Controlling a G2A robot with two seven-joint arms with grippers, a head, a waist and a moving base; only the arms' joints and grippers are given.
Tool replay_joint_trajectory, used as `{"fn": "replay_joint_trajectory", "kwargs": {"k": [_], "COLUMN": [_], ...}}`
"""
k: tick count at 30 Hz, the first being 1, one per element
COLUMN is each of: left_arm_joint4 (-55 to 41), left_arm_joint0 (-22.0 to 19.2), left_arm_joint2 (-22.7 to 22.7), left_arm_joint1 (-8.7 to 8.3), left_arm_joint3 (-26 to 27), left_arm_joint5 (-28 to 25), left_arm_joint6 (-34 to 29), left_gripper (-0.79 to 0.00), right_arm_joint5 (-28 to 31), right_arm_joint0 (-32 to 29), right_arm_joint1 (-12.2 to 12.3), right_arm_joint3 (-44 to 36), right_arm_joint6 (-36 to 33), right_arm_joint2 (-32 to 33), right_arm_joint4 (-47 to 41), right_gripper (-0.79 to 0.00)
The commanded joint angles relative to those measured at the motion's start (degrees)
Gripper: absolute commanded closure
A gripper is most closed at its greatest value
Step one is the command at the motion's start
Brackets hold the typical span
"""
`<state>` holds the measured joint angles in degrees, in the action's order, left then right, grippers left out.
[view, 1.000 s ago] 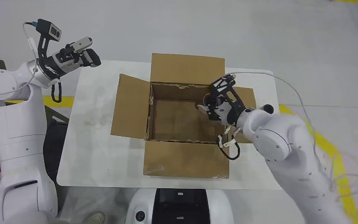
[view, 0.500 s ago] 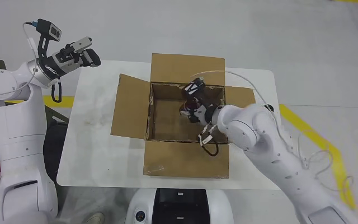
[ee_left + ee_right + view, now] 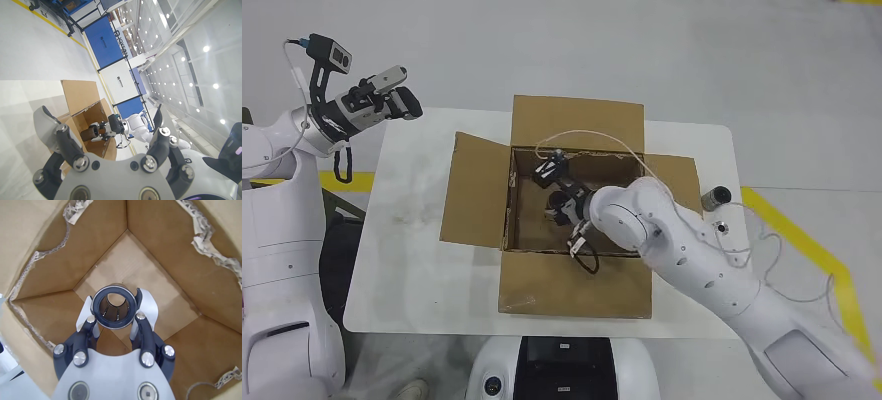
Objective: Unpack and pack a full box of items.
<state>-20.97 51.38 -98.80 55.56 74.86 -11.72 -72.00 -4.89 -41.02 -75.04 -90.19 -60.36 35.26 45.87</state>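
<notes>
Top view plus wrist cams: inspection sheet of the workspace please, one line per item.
Surface: white table, carrying the box.
Job's things: brown cardboard box, flaps open, rims torn, visible floor bare; hollow steel cylinder held over the box floor; dark short cylinder on the table beside the right flap.
Clutter: nothing seen.
Grippers: right gripper shut on the steel cylinder; left gripper open, by the table's far left corner.
Cables: white cable looping from the right wrist over the box.
Surroundings: grey floor, yellow floor line.
</notes>
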Motion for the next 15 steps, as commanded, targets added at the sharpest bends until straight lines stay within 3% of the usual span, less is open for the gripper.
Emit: {"fn": "replay_joint_trajectory", "kwargs": {"k": [1, 15], "left_arm_joint4": [0.0, 0.0], "left_arm_joint0": [0.0, 0.0], "left_arm_joint2": [0.0, 0.0], "left_arm_joint1": [0.00, 0.00], "left_arm_joint3": [0.0, 0.0], "left_arm_joint5": [0.0, 0.0], "left_arm_joint6": [0.0, 0.0], "left_gripper": [-0.785, -0.785], "right_arm_joint5": [0.0, 0.6], "right_arm_joint0": [0.6, 2.2], "right_arm_joint1": [-0.6, -4.0], "right_arm_joint3": [1.9, 11.3], "right_arm_joint6": [0.6, 4.2], "right_arm_joint2": [-0.9, -4.1], "right_arm_joint4": [-0.1, 0.2], "right_gripper": [0.000, 0.000]}}
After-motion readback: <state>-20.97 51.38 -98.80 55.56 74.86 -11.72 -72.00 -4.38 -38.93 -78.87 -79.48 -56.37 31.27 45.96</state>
